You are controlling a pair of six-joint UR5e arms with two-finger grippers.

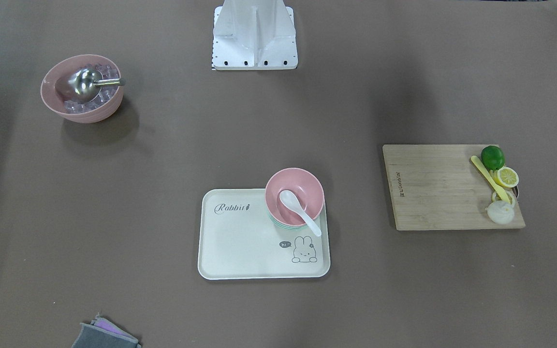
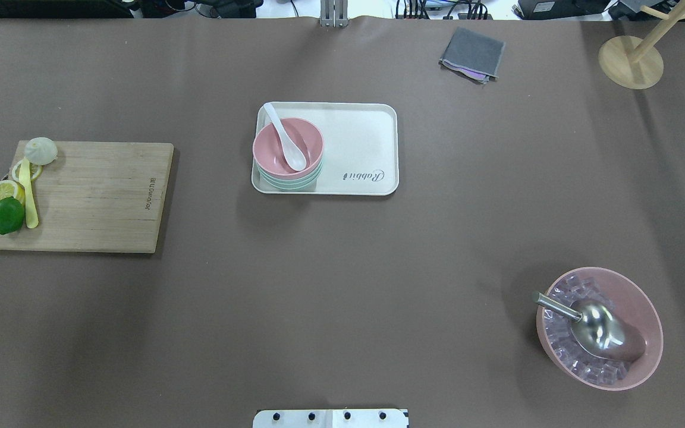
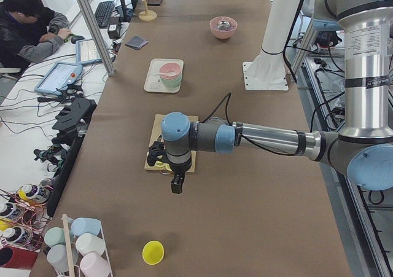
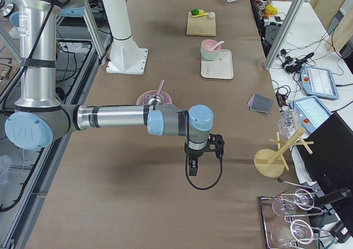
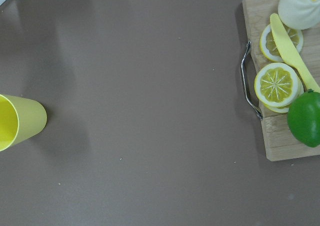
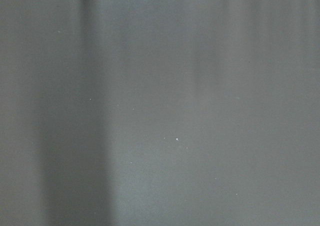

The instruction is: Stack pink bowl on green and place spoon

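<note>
Cutting board (image 2: 99,196) and lime (image 2: 7,215) lie to my left, ice bowl (image 2: 646,300) right, on brown table (image 2: 342,267). Whether left gripper (image 3: 177,183) or right gripper (image 4: 191,168) is open, I cannot tell.

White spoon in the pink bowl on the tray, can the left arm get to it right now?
Probably yes. The white spoon lies uncovered in the pink bowl on the tray; only the low cutting board lies between it and the left gripper.
</note>
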